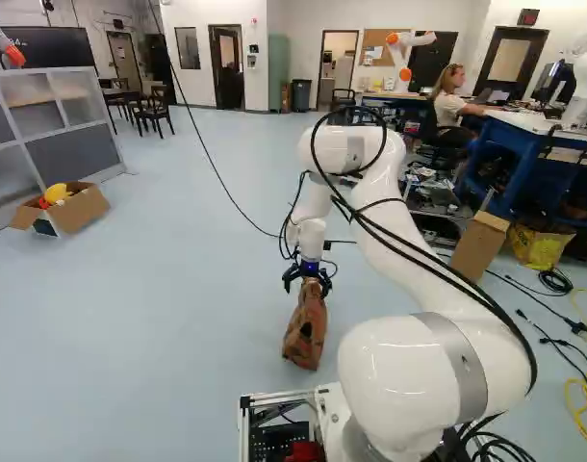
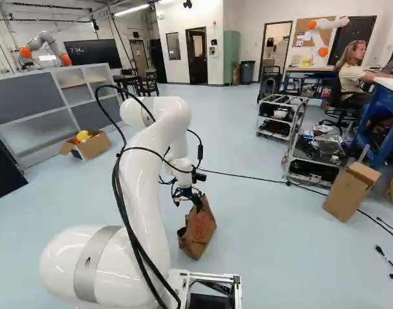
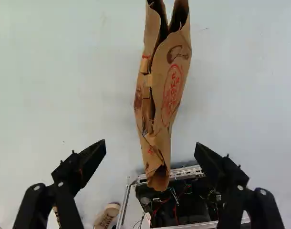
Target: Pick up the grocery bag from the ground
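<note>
One open cardboard box (image 1: 87, 209) holds yellow and red things near the panelled partition (image 1: 77, 154) at the left of the left base view; a taller carton (image 2: 345, 195) stands beside a loaded metal cart (image 2: 312, 168) at the right of the right base view. Black cable (image 2: 248, 176) crosses the smooth floor (image 1: 178, 318) beyond my arm. In my wrist view, the base's metal frame (image 3: 186, 171) lies behind the bag's narrow end. My gripper (image 1: 309, 279) has its fingers (image 3: 90, 160) spread wide, holding nothing. The grocery bag (image 3: 160, 100) is ahead and between them, creased brown paper, long and flattened, with folded sides, ragged edges and red print.
</note>
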`<state>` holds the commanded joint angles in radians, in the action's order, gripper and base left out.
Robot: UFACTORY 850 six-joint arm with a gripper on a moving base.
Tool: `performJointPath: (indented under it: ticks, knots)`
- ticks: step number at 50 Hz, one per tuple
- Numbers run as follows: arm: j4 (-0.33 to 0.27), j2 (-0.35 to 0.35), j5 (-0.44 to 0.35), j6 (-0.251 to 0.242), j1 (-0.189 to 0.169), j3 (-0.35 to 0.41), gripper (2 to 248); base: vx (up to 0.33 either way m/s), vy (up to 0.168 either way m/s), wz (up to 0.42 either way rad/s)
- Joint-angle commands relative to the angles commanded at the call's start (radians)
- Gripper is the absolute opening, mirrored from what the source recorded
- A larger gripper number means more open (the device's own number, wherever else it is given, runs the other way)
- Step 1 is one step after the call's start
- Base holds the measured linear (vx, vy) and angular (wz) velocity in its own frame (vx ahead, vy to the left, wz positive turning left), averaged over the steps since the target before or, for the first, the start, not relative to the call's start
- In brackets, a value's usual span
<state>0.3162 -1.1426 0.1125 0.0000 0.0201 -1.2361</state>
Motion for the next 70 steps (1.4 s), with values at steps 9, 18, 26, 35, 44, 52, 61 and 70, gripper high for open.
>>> performJointPath:
  ticks: [9, 18, 26, 35, 44, 52, 61, 70]
  knots:
    - [0.0, -0.038, 0.0, 0.0, 0.0, -0.038, 247, 0.0, 0.0, 0.0]
    - [0.0, -0.077, 0.0, 0.0, -0.001, -0.08, 247, 0.0, 0.0, 0.0]
    - [0.0, -0.112, 0.0, 0.0, -0.004, -0.118, 247, 0.0, 0.0, 0.0]
    - [0.0, -0.15, 0.0, 0.0, -0.014, -0.16, 247, 0.0, 0.0, 0.0]
    - [0.0, -0.188, 0.0, 0.0, -0.029, -0.202, 247, 0.0, 0.0, 0.0]
    - [0.0, -0.222, 0.0, 0.0, -0.04, -0.239, 247, 0.0, 0.0, 0.0]
    - [0.0, -0.257, 0.0, 0.0, -0.043, -0.273, 247, 0.0, 0.0, 0.0]
    - [0.0, -0.291, 0.0, 0.0, -0.043, -0.304, 247, 0.0, 0.0, 0.0]
